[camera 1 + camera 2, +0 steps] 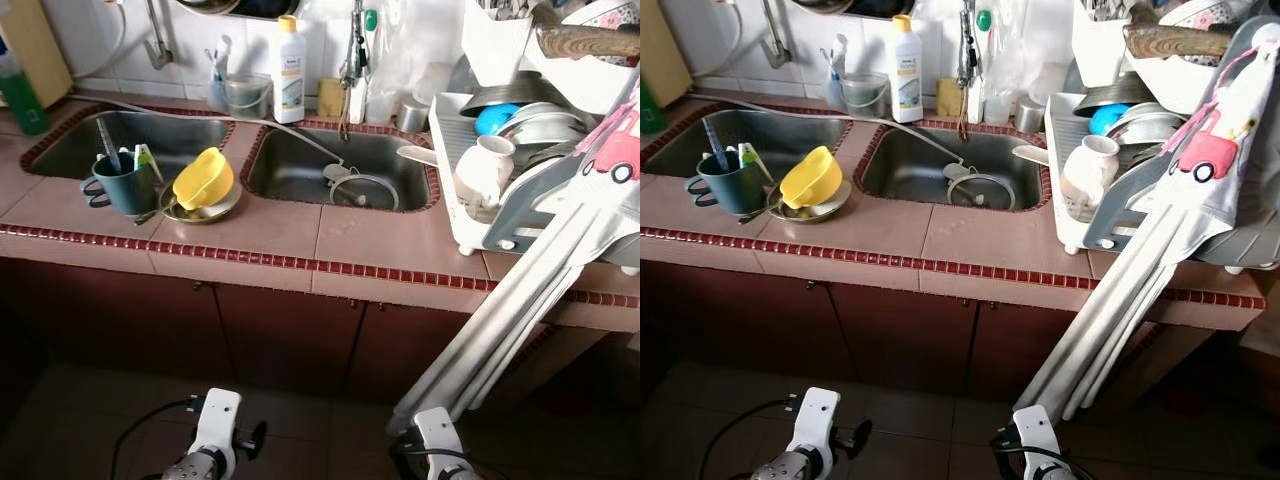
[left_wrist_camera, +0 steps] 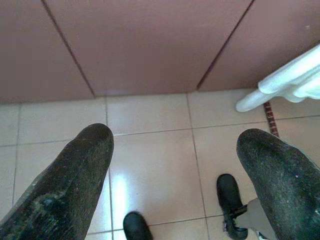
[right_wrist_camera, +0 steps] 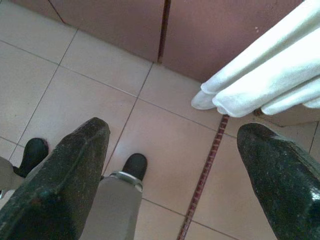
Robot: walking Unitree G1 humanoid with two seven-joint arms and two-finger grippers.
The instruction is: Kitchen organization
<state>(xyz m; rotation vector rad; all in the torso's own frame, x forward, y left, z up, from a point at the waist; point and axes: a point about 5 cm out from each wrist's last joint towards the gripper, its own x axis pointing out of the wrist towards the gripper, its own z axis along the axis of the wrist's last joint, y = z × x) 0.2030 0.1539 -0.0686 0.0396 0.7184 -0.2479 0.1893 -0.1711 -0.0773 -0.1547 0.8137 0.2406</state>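
Sitting on the tiled bench (image 1: 380, 245) in front of the left sink, a yellow bowl (image 1: 203, 179) lies tipped on a metal plate (image 1: 200, 208), with a dark green mug (image 1: 124, 185) just beside it holding a few upright utensils — loose washing-up left where it was last put down, and the likeliest things to be sorted. The right sink (image 1: 340, 165) holds a glass lid (image 1: 362, 190) lying flat in the basin, a hose trailing into it. Behind, against the wall tiles, a white bottle (image 1: 290, 70) and a small clear tub (image 1: 247, 96) stand out of the splash. To the robot's right a white dish rack (image 1: 470, 215) is crowded; a white cup (image 1: 480, 170) leans at its front edge, draining. A folded white cloth hangs from the rack corner down towards the floor.

Both arms hang low in front of the cabinet doors. The left gripper (image 2: 175, 175) is spread wide with nothing between its fingers, looking down at floor tiles — the right gripper (image 3: 172, 170) likewise, released and idle, near the lower end of the white cloth. Nothing is in hand yet; I'd judge the robot to be standing off and choosing.
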